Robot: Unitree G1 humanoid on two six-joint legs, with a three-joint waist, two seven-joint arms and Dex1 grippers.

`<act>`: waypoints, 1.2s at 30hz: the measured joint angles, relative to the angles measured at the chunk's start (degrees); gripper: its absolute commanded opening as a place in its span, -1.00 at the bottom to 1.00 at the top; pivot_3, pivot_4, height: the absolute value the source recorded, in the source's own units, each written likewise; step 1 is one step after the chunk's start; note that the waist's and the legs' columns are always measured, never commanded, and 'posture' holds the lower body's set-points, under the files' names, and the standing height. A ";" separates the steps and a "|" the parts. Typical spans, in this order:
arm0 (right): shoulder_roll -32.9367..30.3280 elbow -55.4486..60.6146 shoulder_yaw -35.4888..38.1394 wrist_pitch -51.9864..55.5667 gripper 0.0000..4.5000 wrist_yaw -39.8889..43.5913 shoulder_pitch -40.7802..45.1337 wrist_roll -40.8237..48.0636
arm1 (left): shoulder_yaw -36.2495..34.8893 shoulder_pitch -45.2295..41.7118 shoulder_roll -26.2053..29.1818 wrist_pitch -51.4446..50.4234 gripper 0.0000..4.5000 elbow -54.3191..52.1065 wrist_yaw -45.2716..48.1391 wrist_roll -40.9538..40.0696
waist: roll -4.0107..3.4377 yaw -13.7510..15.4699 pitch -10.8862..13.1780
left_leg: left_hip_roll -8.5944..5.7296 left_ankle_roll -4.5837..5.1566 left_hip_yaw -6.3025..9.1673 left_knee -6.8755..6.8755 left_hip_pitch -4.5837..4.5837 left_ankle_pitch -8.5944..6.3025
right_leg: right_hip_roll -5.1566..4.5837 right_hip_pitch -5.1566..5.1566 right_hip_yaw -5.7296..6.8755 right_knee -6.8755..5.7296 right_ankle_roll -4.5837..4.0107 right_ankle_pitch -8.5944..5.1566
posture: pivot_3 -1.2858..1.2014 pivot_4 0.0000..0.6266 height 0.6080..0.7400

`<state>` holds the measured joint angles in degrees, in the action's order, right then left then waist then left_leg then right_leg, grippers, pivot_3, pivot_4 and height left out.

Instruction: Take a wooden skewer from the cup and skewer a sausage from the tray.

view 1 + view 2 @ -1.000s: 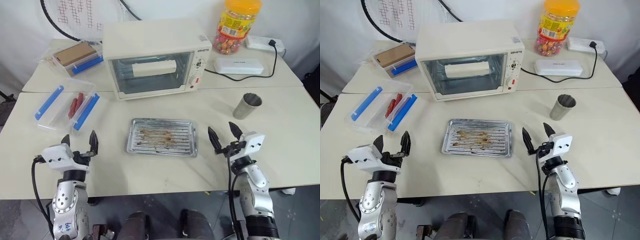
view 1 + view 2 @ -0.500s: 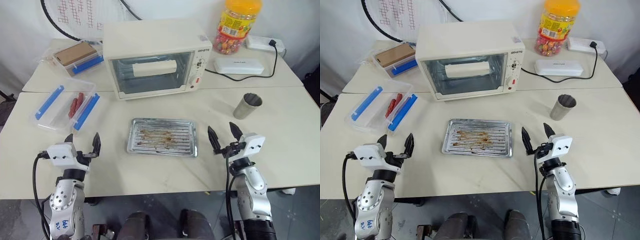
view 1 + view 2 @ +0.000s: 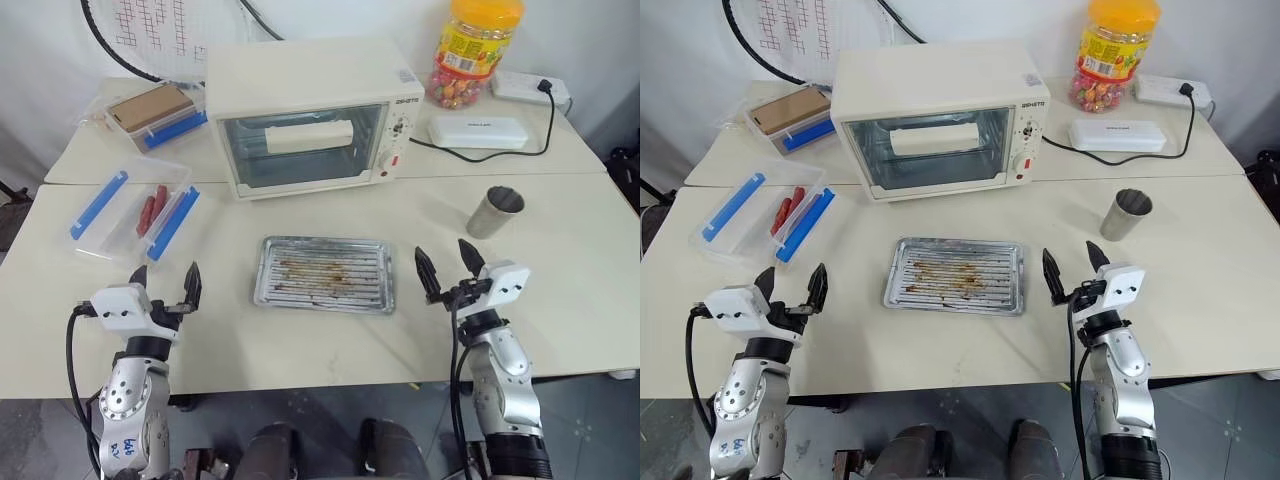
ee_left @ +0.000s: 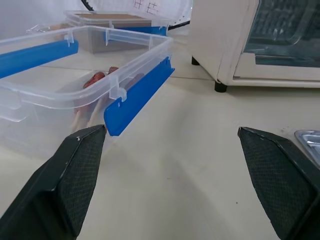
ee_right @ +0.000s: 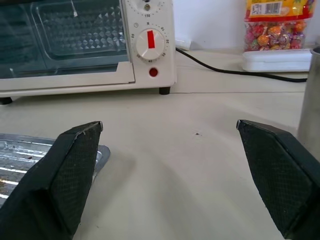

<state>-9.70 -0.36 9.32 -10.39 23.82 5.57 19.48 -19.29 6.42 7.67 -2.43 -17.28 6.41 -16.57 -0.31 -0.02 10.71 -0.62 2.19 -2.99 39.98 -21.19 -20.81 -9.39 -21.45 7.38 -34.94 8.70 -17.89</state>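
Head views: tray mid-desk, no sausage visible on it; cup to its right, well apart.
Left wrist: left gripper jaws apart, empty, near clear box.
Right wrist: right gripper jaws apart, empty, between tray and cup.

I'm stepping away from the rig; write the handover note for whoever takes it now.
Left gripper: open, empty, hovering over the table's near edge, in front of the clear plastic box with blue clips.
Right gripper: open, empty, hovering just right of the tray.
Cup: upright on the table, beyond the right gripper and to its right; its contents cannot be made out.
Tray: in front of the toaster oven; brown stains, no sausage on it. The reddish sausages lie in the clear box.
Done: nothing; no skewer taken.
Left: take a skewer from the cup, skewer a sausage.
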 measured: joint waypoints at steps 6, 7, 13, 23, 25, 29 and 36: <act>0.01 0.02 0.16 0.91 1.00 0.02 -0.01 0.99 | 0.05 0.65 -0.40 0.05 0.99 -0.02 0.03 -0.14 | 0.00 0.00 0.00 | 0.00 0.00 0.00 0.00 0.00 0.00 | 0.00 0.00 0.00 0.01 0.00 0.00 | 0.03 -0.52 1.00; 0.01 0.13 0.25 1.14 1.00 -0.02 -0.01 1.34 | 0.05 0.74 -0.52 0.05 0.99 -0.03 0.03 -0.16 | 0.00 0.03 0.00 | 0.00 0.00 0.00 0.00 0.00 0.00 | 0.00 0.00 0.00 0.01 0.00 0.00 | 0.03 -0.52 1.00; -0.27 1.37 0.34 1.88 1.00 -0.04 -0.06 2.15 | 0.06 0.70 -0.56 -0.07 0.99 -0.48 -0.41 -0.17 | 0.00 0.01 0.00 | 0.00 0.00 0.00 0.00 -0.01 0.00 | 0.00 0.00 0.00 0.01 0.00 0.00 | 0.03 -0.52 1.00; -1.29 3.16 0.36 2.92 1.00 0.89 -0.53 2.48 | 0.01 2.52 -0.48 -1.20 0.99 -4.69 -1.96 0.59 | 0.00 0.00 0.00 | 0.00 0.00 -0.01 0.00 -0.01 0.00 | 0.00 0.00 0.00 0.01 0.00 0.00 | 0.03 -0.52 1.00; -1.42 3.13 0.37 2.99 1.00 1.08 -0.39 2.48 | 0.12 3.35 -0.95 -1.20 0.99 -4.70 -2.23 0.91 | 0.00 0.01 0.00 | 0.00 0.00 -0.01 -0.01 -0.01 0.00 | 0.00 -0.01 0.00 0.02 0.00 0.00 | 0.03 -0.52 1.00; -1.90 2.85 0.41 2.89 1.00 1.51 0.24 2.42 | 0.46 4.71 -1.65 -1.33 0.99 -5.37 -2.62 1.07 | 0.00 0.07 0.00 | 0.00 0.00 0.00 -0.01 -0.01 0.00 | 0.00 -0.01 -0.01 0.02 0.00 0.00 | 0.03 -0.52 1.00; -2.97 0.51 1.05 1.46 1.00 2.36 0.19 2.04 | 2.62 5.99 -1.66 -1.85 0.99 -6.78 -2.16 1.25 | 0.00 0.02 0.00 | 0.00 0.00 -0.02 -0.01 -0.01 0.00 | 0.00 -0.01 -0.01 0.04 0.00 0.00 | 0.03 -0.52 1.00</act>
<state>-12.67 0.15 10.37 -8.93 26.18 5.76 21.52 -16.67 12.42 6.01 -4.28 -24.06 4.25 -15.33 -0.31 0.00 10.71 -0.62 2.20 -3.01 39.97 -21.20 -20.81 -9.39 -21.45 7.37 -34.91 8.69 -17.89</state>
